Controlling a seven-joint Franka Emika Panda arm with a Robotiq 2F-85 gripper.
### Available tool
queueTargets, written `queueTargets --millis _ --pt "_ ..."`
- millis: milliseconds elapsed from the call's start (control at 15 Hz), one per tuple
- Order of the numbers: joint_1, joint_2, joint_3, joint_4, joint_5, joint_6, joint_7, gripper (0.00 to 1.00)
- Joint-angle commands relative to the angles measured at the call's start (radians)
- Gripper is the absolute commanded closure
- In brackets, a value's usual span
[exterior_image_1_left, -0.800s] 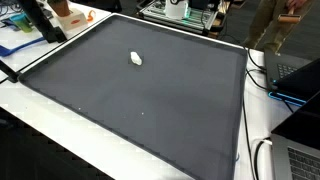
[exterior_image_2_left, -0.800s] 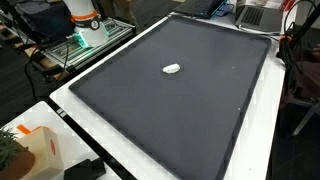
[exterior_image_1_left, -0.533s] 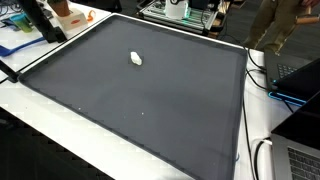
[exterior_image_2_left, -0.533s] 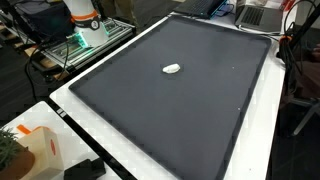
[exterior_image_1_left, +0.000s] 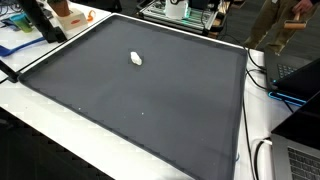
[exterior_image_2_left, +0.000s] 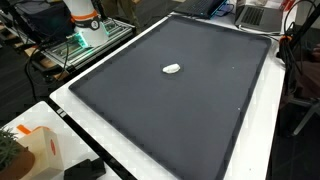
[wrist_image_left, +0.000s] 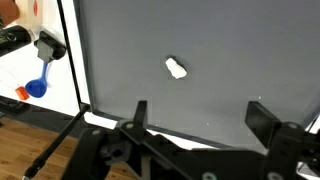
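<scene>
Nothing was shifted since a moment earlier, small white lump (wrist_image_left: 177, 68) left lying on dark grey flat mat (wrist_image_left: 260, 50), black gripper (wrist_image_left: 199, 112) held wide open, well apart

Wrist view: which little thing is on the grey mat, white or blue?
The white lump: it lies on the grey mat, the blue thing outside its black edge.

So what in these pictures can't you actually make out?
Small white object: too small and blurred in every view to tell what it is.
Gripper: seen only in the wrist view, jaws open; in both exterior views it is out of frame.
Person: cut off by the top edge in an exterior view.
Blue item: blurred near the wrist view's left edge.
</scene>
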Motion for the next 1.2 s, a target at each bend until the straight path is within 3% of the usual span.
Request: queueTargets --millis 0,400,867,933,1067,1133 --pt "0.02 0.005 -0.012 0.002 -0.014 -0.003 0.013 0.0" --pt "0.031 0.061 -0.037 -0.115 0.095 0.251 0.092 0.0" --pt "0.025 0.15 -0.081 -0.279 0.095 0.502 0.046 0.0" --pt "0.017 0.217 -0.086 -0.229 0.093 0.509 0.042 0.0" --pt "0.028 0.27 -0.124 -0.246 0.123 0.534 0.026 0.0" --pt "0.015 0.203 -0.088 -0.245 0.09 0.501 0.057 0.0"
